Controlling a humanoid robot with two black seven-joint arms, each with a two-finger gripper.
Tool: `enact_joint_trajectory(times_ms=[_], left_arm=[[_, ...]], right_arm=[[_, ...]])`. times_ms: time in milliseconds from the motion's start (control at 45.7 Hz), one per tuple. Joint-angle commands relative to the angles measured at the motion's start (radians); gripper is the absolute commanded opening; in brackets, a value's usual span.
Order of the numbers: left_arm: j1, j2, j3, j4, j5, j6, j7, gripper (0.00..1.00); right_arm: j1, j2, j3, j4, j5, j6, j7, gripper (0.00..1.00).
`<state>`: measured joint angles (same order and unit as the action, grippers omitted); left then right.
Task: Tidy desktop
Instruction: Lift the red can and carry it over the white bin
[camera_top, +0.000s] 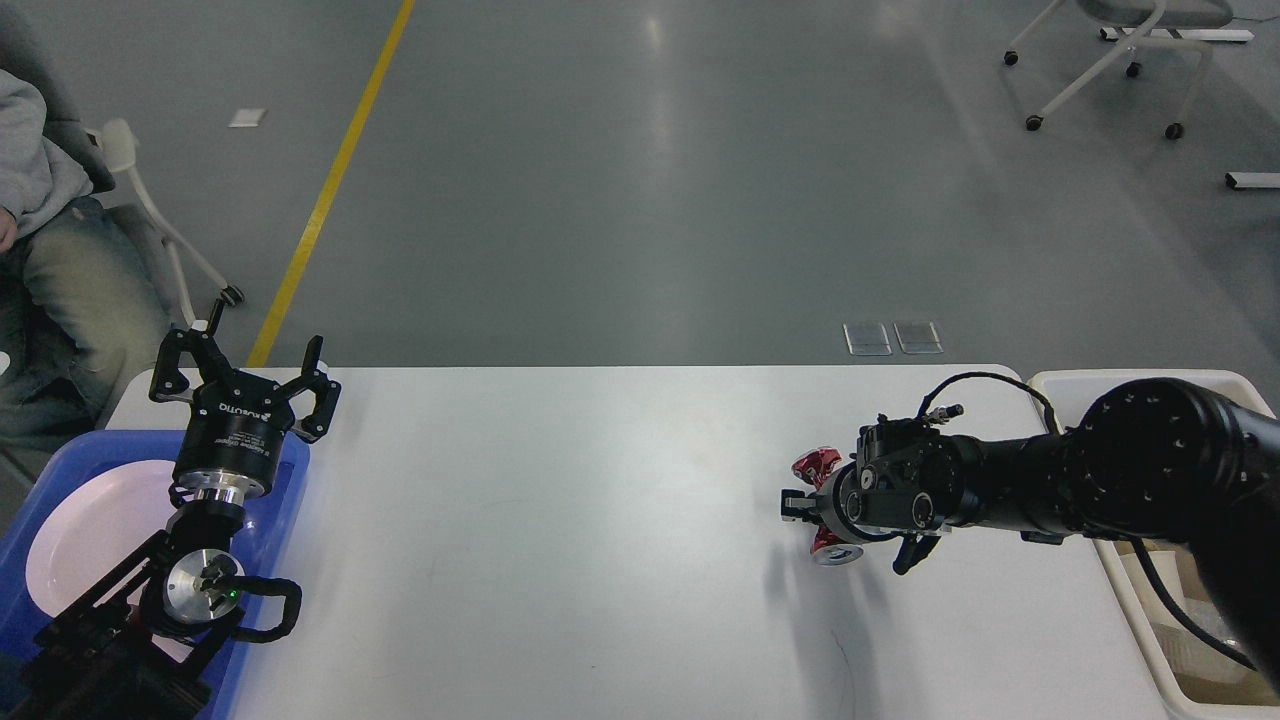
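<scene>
blue tray with white plate at table's left end | left gripper above tray, fingers spread wide, empty | table wide, white, fills foreground | right gripper fingers clamped on crushed red can over table's right part | cream bin beside right edge

A smooth, faintly glossy white finish was shown by the desktop. Shiny crumpled red metal was seen in the can. Glossy blue plastic formed the tray; matt cream plastic formed the bin.
</scene>
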<state>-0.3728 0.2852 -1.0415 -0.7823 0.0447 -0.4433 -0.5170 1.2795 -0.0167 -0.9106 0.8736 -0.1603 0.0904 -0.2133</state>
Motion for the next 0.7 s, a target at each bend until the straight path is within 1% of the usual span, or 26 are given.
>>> enact_joint_trajectory(times_ms=[0, 219, 350, 438, 591, 678], left_arm=[[0.000, 0.000, 0.000, 0.000, 0.000, 0.000, 0.000, 0.96], [0.000, 0.000, 0.000, 0.000, 0.000, 0.000, 0.000, 0.96], [0.000, 0.000, 0.000, 0.000, 0.000, 0.000, 0.000, 0.96], [0.000, 0.000, 0.000, 0.000, 0.000, 0.000, 0.000, 0.96], [0.000, 0.000, 0.000, 0.000, 0.000, 0.000, 0.000, 0.96], [0.000, 0.000, 0.000, 0.000, 0.000, 0.000, 0.000, 0.96]], right_arm=[[0.087, -0.051, -0.007, 0.099, 0.051, 0.058, 0.000, 0.00], [0.283, -0.167, -0.048, 0.294, 0.068, 0.156, 0.005, 0.00], [0.457, -0.235, -0.106, 0.439, 0.071, 0.210, 0.008, 0.00], [0.592, -0.253, -0.175, 0.527, 0.094, 0.276, 0.011, 0.00], [0.806, -0.258, -0.319, 0.604, 0.200, 0.409, 0.015, 0.00], [0.934, -0.293, -0.364, 0.656, 0.205, 0.503, 0.018, 0.00]])
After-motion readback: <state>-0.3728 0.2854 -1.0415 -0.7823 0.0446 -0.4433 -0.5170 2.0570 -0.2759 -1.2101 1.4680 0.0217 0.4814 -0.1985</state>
